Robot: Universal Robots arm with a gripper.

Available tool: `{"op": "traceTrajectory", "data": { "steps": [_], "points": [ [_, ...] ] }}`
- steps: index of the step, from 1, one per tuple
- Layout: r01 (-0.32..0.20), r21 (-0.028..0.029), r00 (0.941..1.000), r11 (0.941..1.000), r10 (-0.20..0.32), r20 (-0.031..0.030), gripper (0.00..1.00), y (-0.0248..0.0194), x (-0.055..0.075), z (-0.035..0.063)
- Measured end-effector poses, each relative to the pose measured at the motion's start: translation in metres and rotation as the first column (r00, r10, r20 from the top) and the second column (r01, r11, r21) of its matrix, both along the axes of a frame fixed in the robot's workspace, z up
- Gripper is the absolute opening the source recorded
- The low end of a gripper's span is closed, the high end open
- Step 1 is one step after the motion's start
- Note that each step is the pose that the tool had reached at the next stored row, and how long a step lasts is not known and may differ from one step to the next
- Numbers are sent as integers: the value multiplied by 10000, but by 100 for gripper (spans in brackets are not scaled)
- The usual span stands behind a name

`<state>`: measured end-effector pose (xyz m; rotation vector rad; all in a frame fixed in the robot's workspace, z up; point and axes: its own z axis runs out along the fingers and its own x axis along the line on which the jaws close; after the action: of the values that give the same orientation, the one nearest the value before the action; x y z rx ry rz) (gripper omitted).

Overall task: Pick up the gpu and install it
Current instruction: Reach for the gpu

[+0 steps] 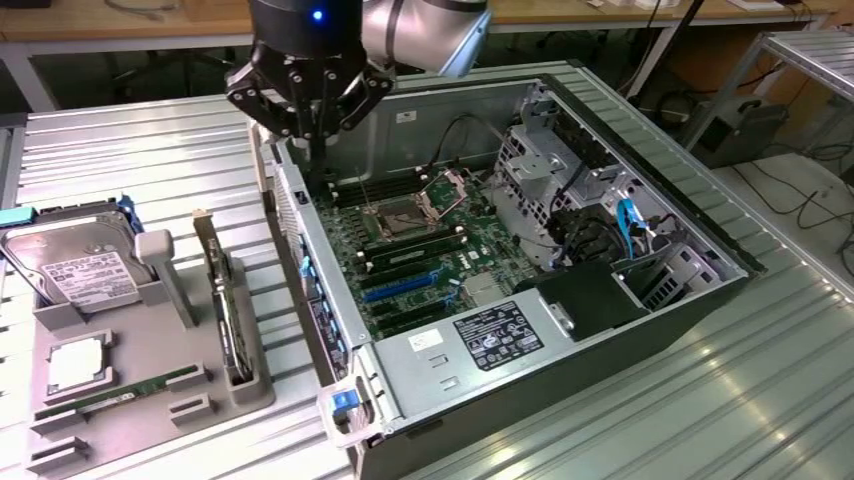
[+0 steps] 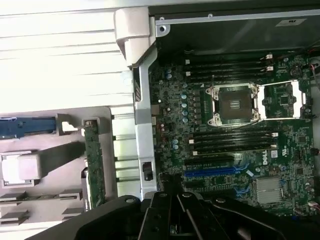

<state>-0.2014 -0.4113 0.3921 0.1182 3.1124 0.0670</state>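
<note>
"Where's the gpu (image 1: 228, 310) from where you sit?"

"It's on the grey tray (image 1: 134, 425) on the counter (image 1: 160, 160), outside the computer case (image 1: 304, 270). It stands on its long edge in a slot, just beside the case's side wall. The hard drive (image 1: 74, 270) and the RAM stick (image 1: 118, 392) share the tray, further toward the exterior view's left."

"And the gripper (image 1: 315, 132)?"

"I have it hanging high over the far corner of the case, above the wall and not over the tray. From there the gpu lies toward the exterior view's left and nearer that camera — down and off to the side, well apart from the gripper."

"Which way does the card run?"

"Its long axis runs roughly along the case's side wall, close to parallel with it. In the wrist view I see it edge-on, as a thin green strip with the tray around it."

"Jaws?"

"Drawn together and narrow, as I read the exterior view — nothing between them, and they touch nothing."

"So how far along are we?"

"Barely begun, I judge. The card sits in its tray slot, and the blue slots (image 1: 400, 287) on the motherboard (image 1: 441, 245) are bare."
</note>
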Motion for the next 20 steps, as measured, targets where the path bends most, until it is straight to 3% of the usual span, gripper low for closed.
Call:
{"op": "traceTrajectory", "data": {
  "steps": [6,20],
  "points": [
    [-1,-1,10000,10000,1,-1,11,-75,-267,-25],
    [0,-2,10000,10000,0,-1,11,-340,-941,-178]
  ]
}}
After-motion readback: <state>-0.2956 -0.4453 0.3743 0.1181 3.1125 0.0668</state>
